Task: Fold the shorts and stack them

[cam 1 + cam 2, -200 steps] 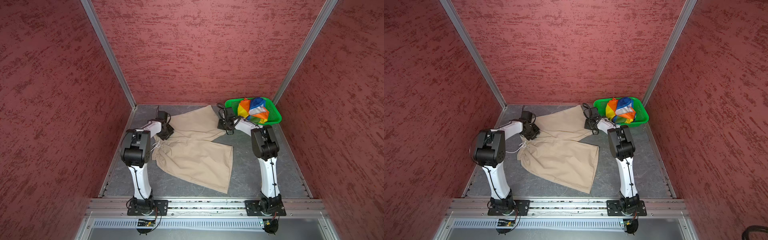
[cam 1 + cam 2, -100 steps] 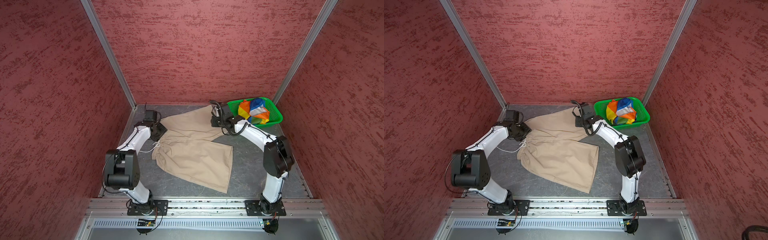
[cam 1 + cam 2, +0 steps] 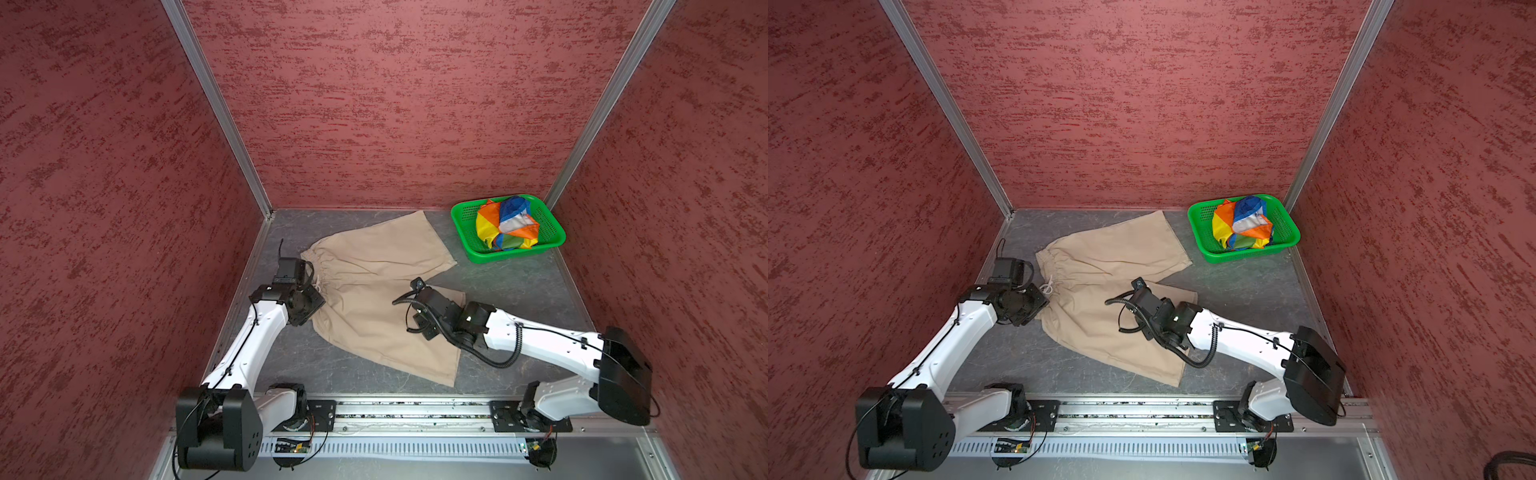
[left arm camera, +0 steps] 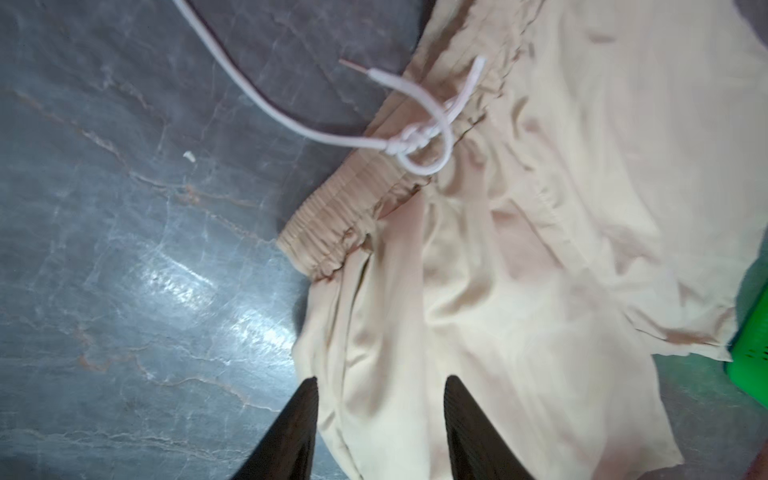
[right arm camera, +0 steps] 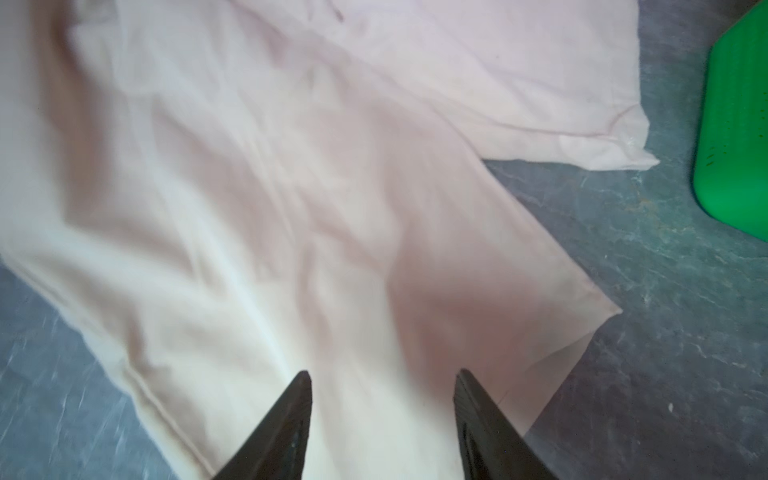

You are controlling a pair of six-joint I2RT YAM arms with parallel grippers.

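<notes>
Beige shorts (image 3: pixel 365 332): spread flat on table (image 3: pixel 519 286). Rainbow-striped shorts (image 3: pixel 505 222): bunched in green basket (image 3: pixel 517 254). Left gripper (image 4: pixel 380 386), right gripper (image 5: pixel 383 374): fingers apart, over beige cloth.

Jaws parted on left gripper (image 4: pixel 380 419), wrist pitched down. Same on right gripper (image 5: pixel 382 419) (tips clearly apart), forearm low, angled toward its partner.
</notes>
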